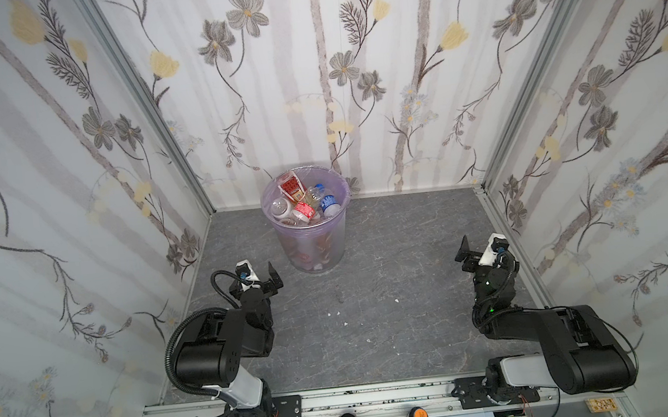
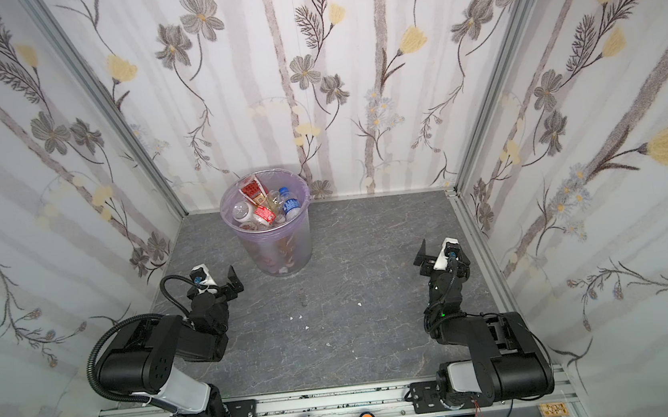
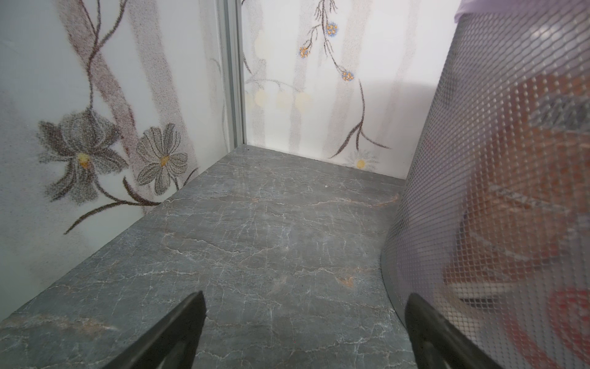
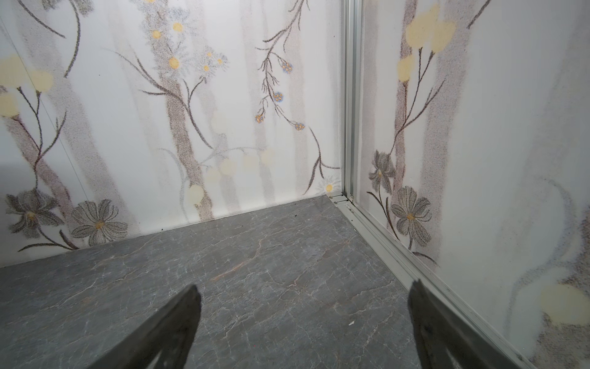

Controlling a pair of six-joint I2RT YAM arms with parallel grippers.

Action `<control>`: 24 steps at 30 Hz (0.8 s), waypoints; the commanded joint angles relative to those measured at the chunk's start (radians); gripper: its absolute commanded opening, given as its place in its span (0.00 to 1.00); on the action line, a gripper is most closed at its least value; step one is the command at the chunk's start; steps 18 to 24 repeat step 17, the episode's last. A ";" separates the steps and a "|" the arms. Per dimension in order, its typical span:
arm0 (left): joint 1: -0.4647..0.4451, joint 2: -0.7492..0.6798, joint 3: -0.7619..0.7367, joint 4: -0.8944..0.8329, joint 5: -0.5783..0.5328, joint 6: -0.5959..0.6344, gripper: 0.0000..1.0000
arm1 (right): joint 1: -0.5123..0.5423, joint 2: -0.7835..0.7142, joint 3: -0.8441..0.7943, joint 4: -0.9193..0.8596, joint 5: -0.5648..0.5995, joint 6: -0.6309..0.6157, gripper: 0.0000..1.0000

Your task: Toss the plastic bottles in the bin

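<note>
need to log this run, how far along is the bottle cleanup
Done: the plastic bottles are piled in the bin, and in both top views none lies on the table; only tiny white scraps lie there. In hand: nothing; the left gripper and right gripper are open and empty. Left: no bottle in sight to pick up, so the job looks finished.

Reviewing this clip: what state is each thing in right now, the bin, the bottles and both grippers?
bin: upright, bag-lined, well filled with bottles.
plastic bottles: every one in view lies inside the bin.
left gripper: open, empty, close beside the bin.
right gripper: open, empty, facing the far corner.
</note>
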 commanded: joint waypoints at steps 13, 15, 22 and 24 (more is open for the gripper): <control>0.000 0.001 0.006 0.038 -0.003 0.004 1.00 | 0.001 0.007 0.017 -0.011 -0.021 -0.016 1.00; 0.000 0.001 0.007 0.038 -0.002 0.004 1.00 | 0.001 0.004 0.013 -0.005 -0.022 -0.016 1.00; 0.000 0.001 0.006 0.038 -0.002 0.004 1.00 | 0.001 0.003 0.009 -0.003 -0.024 -0.016 1.00; 0.000 0.001 0.006 0.038 -0.002 0.004 1.00 | 0.001 0.003 0.009 -0.003 -0.024 -0.016 1.00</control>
